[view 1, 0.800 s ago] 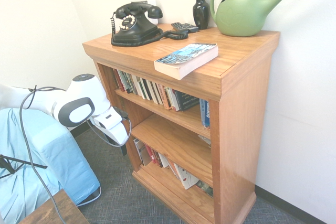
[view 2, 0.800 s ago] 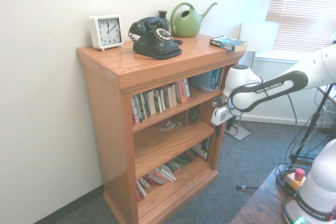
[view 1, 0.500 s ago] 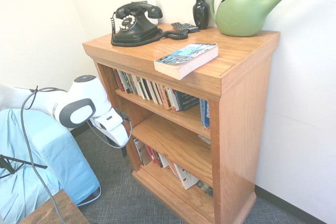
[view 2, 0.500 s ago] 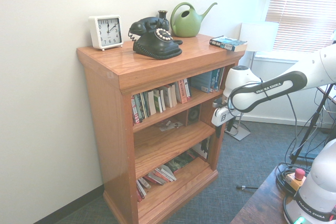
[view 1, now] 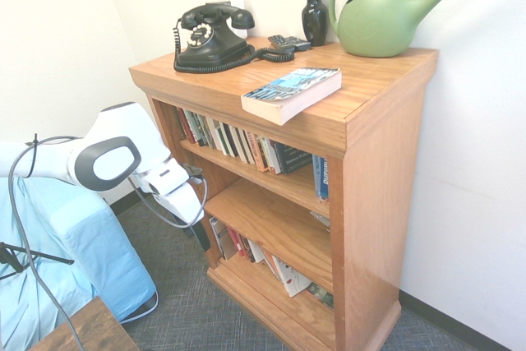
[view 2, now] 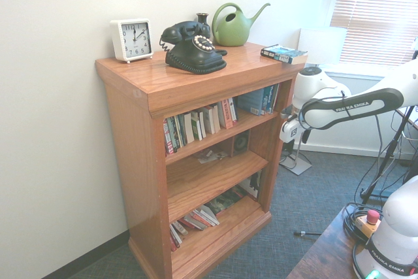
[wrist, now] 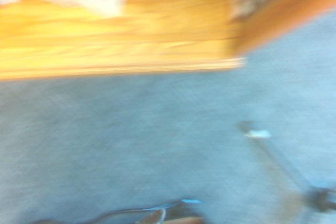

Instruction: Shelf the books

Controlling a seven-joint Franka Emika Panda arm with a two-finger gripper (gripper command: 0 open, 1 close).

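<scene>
One thick paperback (view 1: 289, 94), blue-covered, with cream page edges.

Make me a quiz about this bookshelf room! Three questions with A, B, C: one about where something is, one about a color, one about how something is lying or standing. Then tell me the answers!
1. Where is the thick paperback with the blue picture cover?
A) On the floor
B) On top of the bookcase
C) On the bottom shelf

2. What color is the plastic watering can with the long spout?
A) Green
B) Red
C) Yellow

3. How is that thick paperback placed?
A) Standing upright
B) Wide open
C) Lying flat, closed

Answers:
1: B, the thick paperback rests on the wooden bookcase's top.
2: A, the watering can is green all over.
3: C, its cover faces up and its pale page edges show closed together.
</scene>
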